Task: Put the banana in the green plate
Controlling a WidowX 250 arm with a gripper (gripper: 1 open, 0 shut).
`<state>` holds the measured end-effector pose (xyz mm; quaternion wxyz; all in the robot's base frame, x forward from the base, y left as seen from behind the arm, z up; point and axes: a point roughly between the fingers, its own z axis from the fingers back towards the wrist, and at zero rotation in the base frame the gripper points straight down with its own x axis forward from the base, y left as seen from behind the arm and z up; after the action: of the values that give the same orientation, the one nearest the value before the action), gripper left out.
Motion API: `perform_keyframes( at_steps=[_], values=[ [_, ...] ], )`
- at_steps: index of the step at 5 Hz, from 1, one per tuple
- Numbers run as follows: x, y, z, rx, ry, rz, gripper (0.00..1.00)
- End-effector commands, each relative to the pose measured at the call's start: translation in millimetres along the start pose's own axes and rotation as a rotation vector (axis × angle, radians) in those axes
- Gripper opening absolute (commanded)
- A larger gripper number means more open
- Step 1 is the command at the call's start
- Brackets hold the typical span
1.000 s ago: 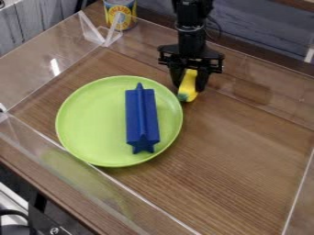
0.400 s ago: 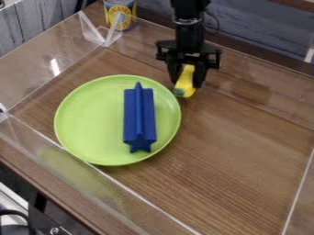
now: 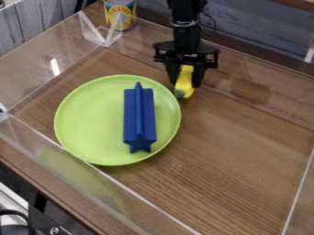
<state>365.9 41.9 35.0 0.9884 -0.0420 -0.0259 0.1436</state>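
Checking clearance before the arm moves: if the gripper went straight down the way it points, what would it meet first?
The banana, already between the fingers of the gripper; beneath it, the wooden table, though contact is unclear.

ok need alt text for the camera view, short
A black robot gripper pointing down straddles a small yellow toy banana on a wooden table, just right of a round lime-green plastic plate holding a long blue block.

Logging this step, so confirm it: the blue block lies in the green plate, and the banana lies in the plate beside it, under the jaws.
One thing is wrong. The banana is not in the green plate; it sits on the wooden table just past the plate's right rim, between the jaws. The camera view shows this. The blue block does lie in the plate.
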Motion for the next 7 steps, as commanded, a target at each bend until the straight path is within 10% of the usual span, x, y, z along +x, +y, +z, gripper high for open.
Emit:
perform_keyframes(
  at_steps=[1, 7],
  values=[
    [7.1, -13.0, 25.4, -0.009, -0.090, 0.028, 0.00],
    [1.4, -28.1, 32.0, -0.027, -0.094, 0.086, 0.00]
  ],
)
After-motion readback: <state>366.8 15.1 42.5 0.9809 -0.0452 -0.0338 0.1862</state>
